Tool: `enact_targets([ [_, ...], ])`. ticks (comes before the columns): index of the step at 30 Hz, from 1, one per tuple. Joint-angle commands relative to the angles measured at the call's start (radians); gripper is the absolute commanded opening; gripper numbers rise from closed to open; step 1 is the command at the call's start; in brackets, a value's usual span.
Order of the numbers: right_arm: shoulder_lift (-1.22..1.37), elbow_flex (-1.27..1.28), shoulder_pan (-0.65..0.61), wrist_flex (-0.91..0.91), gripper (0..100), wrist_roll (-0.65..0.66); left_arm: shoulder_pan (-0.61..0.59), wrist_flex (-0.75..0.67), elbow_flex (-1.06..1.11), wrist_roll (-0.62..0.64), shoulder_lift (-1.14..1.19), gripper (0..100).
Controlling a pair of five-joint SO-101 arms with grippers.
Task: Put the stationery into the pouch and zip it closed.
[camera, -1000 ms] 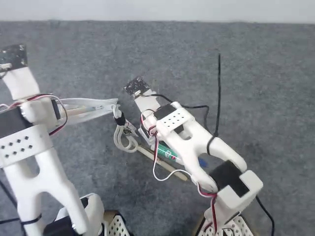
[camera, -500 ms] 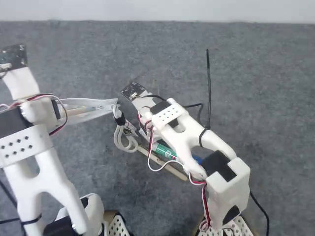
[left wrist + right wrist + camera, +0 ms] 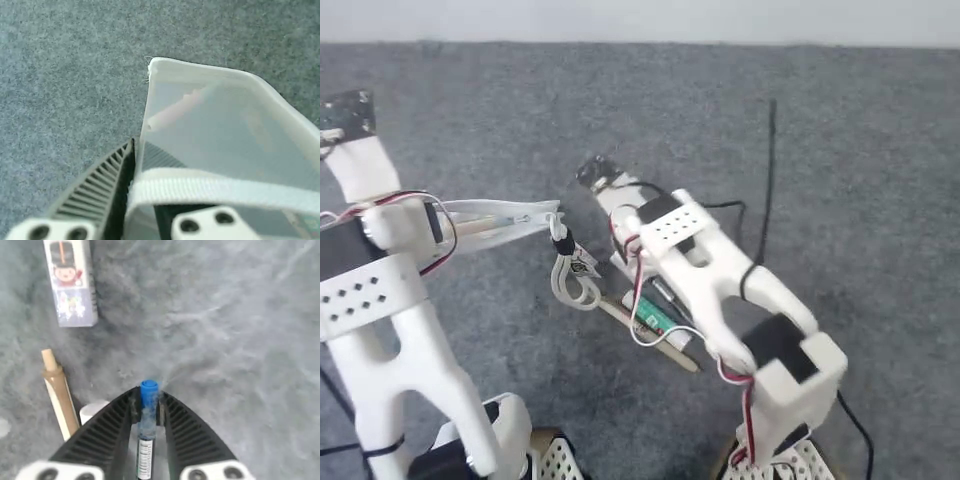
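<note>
Partly done, I judge: a pale stick (image 3: 175, 107) seems to lie inside the pouch (image 3: 220, 135), whose edge the left gripper (image 3: 142, 170) pinches. The right gripper (image 3: 148, 396) clamps a pen (image 3: 145, 432), its blue cap pointing forward along the jaws. A tan pen (image 3: 57, 390) and a boxed eraser (image 3: 70, 282) wait on the carpet (image 3: 225, 315); zipping remains.

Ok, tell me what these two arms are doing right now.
The left gripper is clamped on the edge of the translucent pouch, which has a pale stick-shaped item inside. The right gripper is shut on a blue-capped pen over the grey mat. A tan pen and a small box with a toy soldier picture lie on the mat, not yet packed.
</note>
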Motion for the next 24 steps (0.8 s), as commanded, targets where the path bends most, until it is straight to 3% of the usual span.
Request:
enact_targets([
  [1, -0.170, -0.015, 0.044, 0.033, 0.6, 0.008, -0.006, -0.025, -0.007, 0.011, -0.009, 1],
  [20, -0.664, 0.183, 0.042, 0.038, 0.6, 0.006, -0.003, -0.025, -0.007, 0.015, -0.009, 1],
  [24, -0.769, 0.183, 0.042, 0.038, 0.6, -0.063, -0.003, -0.026, -0.007, 0.015, -0.009, 1],
])
